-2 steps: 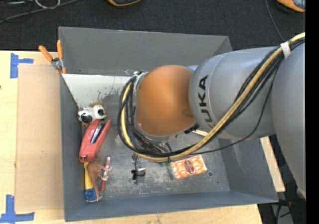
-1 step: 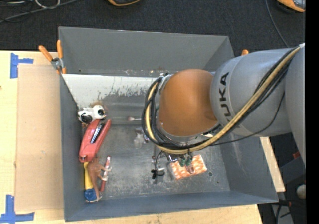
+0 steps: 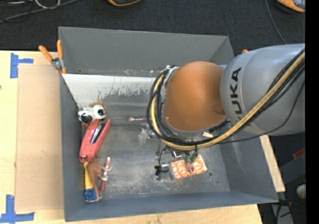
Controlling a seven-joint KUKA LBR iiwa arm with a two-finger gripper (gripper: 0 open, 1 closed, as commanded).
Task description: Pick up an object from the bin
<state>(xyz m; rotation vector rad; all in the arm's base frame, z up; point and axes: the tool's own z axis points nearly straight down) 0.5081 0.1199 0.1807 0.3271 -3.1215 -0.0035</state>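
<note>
At the left side of the grey metal bin (image 3: pixel 139 54) a loose row of things is seen along the left wall. A small black-and-white toy figure (image 3: pixel 91 114) is placed farthest back. Just in front of it lies what is taken to be a red stapler (image 3: pixel 94 140), with its long axis running front to back. Nearer the front corner are a yellow stick with a blue end (image 3: pixel 88 184) and, just beside it, a small reddish piece (image 3: pixel 105 168) whose kind cannot be made out.

The middle of the bin floor is left bare but for a thin item with a reddish end and a small clear thing.

Right of the middle, the arm (image 3: pixel 264 93) is brought in from the right, and its orange cover (image 3: pixel 194 96) is hung over the floor. The claw (image 3: pixel 172 163) is seen below that cover as dark parts close to the floor. Whether it is wide or narrow cannot be told, since it is largely hidden by the cover.

An orange patterned rectangle (image 3: pixel 188 167) is laid flat near the front right of the floor, well apart from the left-hand row. It is partly overlapped by the claw's dark parts, and most of it is shown to the claw's right. Its long axis runs roughly left to right, tilted slightly.

It is judged the nearest thing to the claw. Nothing is seen to be gripped.
</note>
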